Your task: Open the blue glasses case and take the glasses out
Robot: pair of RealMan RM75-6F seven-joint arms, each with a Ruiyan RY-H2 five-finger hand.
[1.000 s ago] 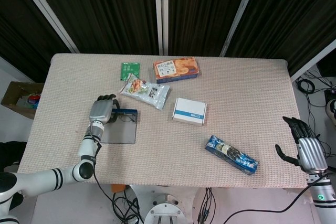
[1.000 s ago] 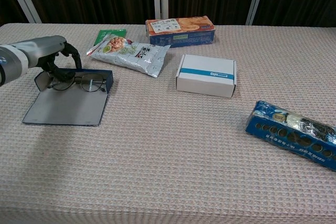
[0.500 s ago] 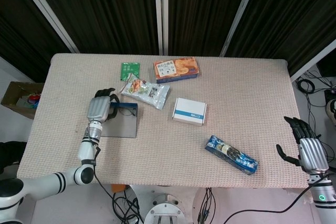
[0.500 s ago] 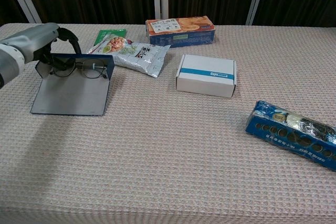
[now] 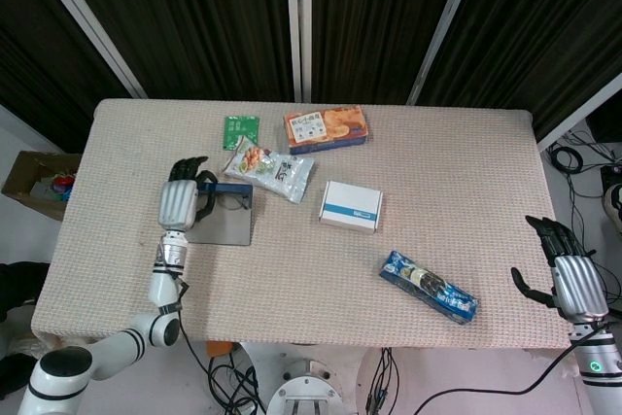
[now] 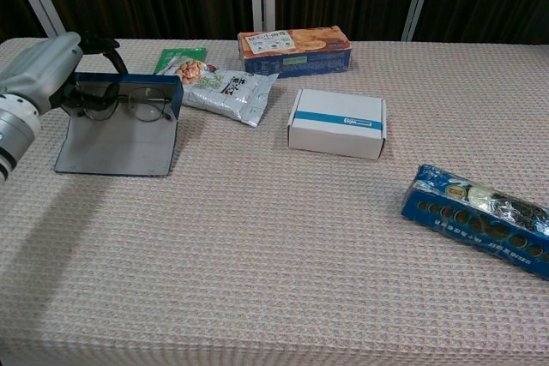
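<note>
Broadly, the table [image 5: 466,172], covered in a pale woven cloth, fills both views; its near edge is cut off in the chest view. On its left side lies the open blue glasses case [image 6: 118,130], its grey lid sloping down towards the near side and its blue tray standing up at the far end. The glasses [image 6: 129,107] sit in that tray, their left lens partly hidden behind the left hand [image 6: 41,70]. That hand reaches over the tray's left end with its fingers curled down behind the rim; whether they grip the glasses or only the case cannot be told, since only the thumb's tip shows inside the tray in the chest view. In the head view the hand [image 5: 181,199] covers the case's left edge.

Further right, a white box with a blue stripe [image 6: 337,123] sits mid-table, and a long blue snack pack [image 6: 477,218] lies near the right edge, its end cut off in the chest view. At the far side stand an orange biscuit box [image 6: 294,50], a silver snack bag [image 6: 220,86] and a small green packet [image 6: 178,58], the packet partly under the bag.

The right hand [image 5: 570,274] shows only in the head view, off the table's right corner, fingers spread and holding nothing.
</note>
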